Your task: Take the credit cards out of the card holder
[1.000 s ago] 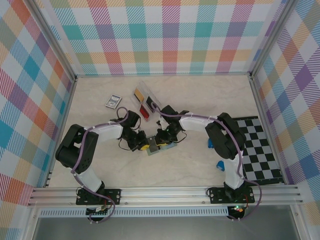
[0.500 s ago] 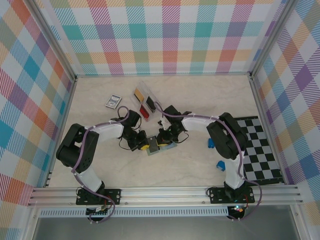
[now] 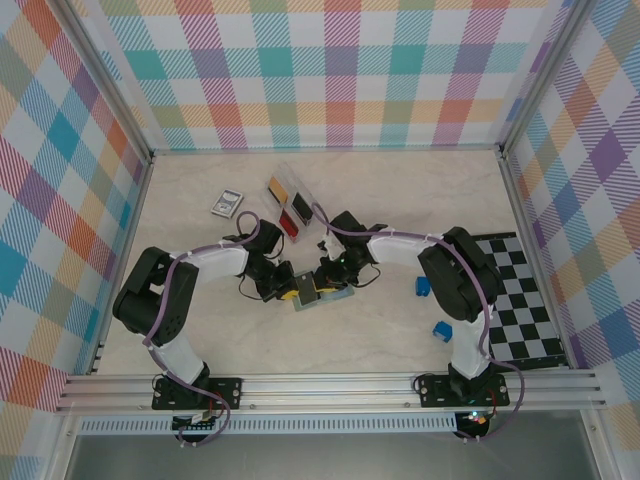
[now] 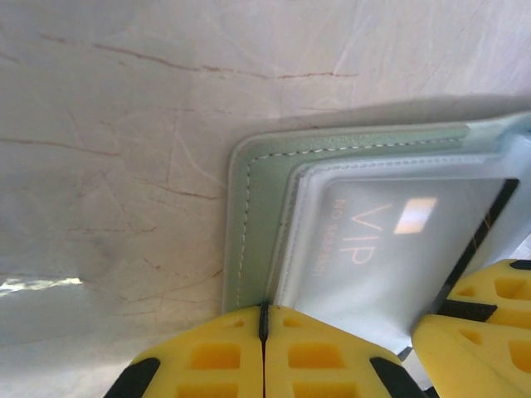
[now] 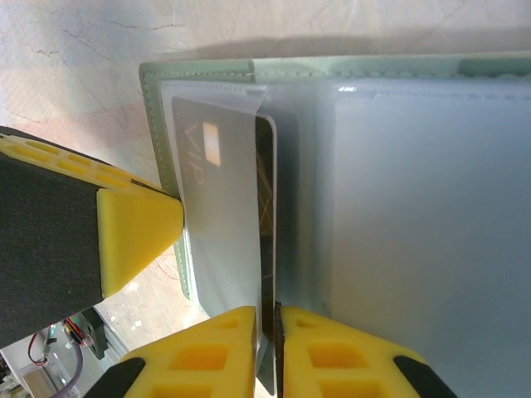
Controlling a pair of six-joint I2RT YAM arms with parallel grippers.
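card holder (image 3: 320, 296) lay open mid-table (image 3: 400, 200) | left hand (image 4: 263, 348) at its 9 o'clock, fingers pinched tight on green edge | right hand (image 5: 271, 332) from 1 o'clock, fingers nipped onto dark edge of VIP credit card (image 5: 266, 224) sticking out of clear pocket

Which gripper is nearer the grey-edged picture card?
Left. The left gripper sits toward the near edge from the picture card, slightly to its right; the right gripper is further right again, over the card holder.
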